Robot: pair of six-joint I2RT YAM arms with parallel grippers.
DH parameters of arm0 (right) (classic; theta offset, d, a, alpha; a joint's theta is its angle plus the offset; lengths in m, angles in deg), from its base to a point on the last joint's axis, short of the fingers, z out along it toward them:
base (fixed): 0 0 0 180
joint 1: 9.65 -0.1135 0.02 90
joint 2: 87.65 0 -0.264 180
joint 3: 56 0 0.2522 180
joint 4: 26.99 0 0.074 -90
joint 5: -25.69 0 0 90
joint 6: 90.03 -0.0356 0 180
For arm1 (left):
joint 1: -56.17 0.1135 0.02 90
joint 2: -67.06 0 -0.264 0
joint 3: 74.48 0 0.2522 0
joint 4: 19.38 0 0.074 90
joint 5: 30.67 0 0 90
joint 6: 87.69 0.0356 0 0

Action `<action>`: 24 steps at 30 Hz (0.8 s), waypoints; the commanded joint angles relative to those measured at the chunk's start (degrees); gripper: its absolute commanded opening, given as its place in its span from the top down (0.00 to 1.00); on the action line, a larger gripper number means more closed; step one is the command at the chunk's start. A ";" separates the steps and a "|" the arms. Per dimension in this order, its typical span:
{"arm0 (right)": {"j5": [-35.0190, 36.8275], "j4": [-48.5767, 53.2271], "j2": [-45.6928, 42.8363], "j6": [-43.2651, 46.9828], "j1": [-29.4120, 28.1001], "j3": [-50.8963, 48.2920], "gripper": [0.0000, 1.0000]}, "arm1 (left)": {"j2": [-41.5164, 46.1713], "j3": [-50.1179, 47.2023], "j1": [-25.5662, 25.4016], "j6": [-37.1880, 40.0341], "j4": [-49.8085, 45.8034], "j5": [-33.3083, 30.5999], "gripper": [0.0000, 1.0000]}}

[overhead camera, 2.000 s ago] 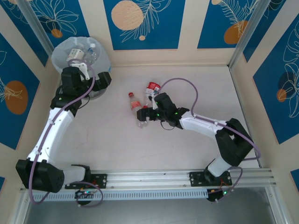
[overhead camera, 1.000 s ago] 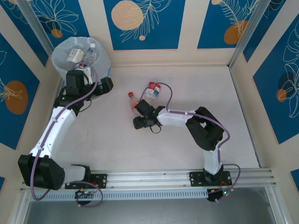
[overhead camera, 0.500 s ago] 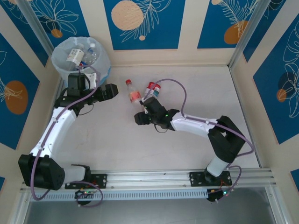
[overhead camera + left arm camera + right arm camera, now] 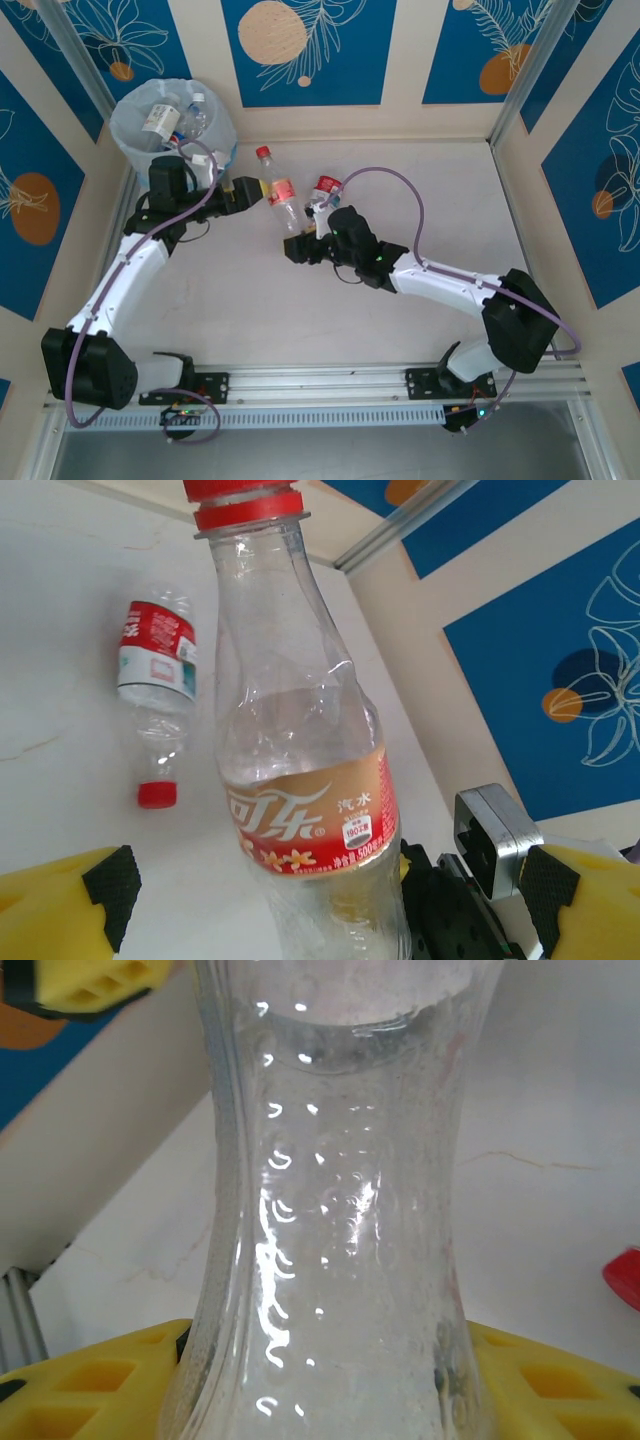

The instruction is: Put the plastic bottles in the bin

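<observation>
Right gripper (image 4: 300, 243) pinches the lower body of a red-capped clear bottle (image 4: 279, 193), raised toward the left gripper (image 4: 250, 192), whose fingers are spread wide facing its label. Likely a handover: the bin (image 4: 125, 135) sits in the left arm's far corner. Another bottle (image 4: 327, 190) lies on the table.

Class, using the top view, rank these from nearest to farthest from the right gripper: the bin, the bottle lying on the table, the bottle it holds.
1. held bottle, gripped by the right gripper itself.
2. lying bottle, just beyond, mid-table.
3. bin, far-left corner.
</observation>
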State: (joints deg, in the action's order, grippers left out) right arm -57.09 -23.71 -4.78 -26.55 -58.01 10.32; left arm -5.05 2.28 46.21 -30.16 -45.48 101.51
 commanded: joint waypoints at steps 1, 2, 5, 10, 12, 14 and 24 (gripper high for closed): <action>-3.57 -5.45 -2.14 -1.64 -0.20 -1.13 0.54 | -0.56 -0.83 -1.74 -1.78 4.87 3.35 0.01; -4.20 -6.00 -2.28 -1.89 -0.30 -1.23 0.54 | -0.82 -0.70 -2.41 -1.84 5.06 3.12 0.01; -5.62 -6.92 -2.00 -2.69 -0.51 -0.59 0.53 | -0.95 -1.02 -4.11 -2.22 6.88 1.42 0.01; -6.55 -9.64 -1.75 -3.54 -1.45 -1.20 0.53 | -1.25 -2.98 -5.76 -4.51 13.32 -1.98 0.01; -6.55 -10.42 -1.73 -3.97 -1.97 -1.57 0.53 | -1.55 -3.91 -6.22 -5.63 15.91 -2.68 0.01; -6.39 -10.98 -1.57 -4.49 -2.32 -1.60 0.53 | -2.23 -4.31 -6.61 -6.54 17.59 -2.26 0.01; -7.22 -13.73 0.12 -5.02 -2.84 -0.57 0.53 | -3.13 -4.60 -8.50 -7.05 19.65 -3.41 0.13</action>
State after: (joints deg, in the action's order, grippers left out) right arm -63.23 -34.88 -5.24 -31.55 -60.31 8.86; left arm -8.55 -1.54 38.17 -36.72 -28.43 99.32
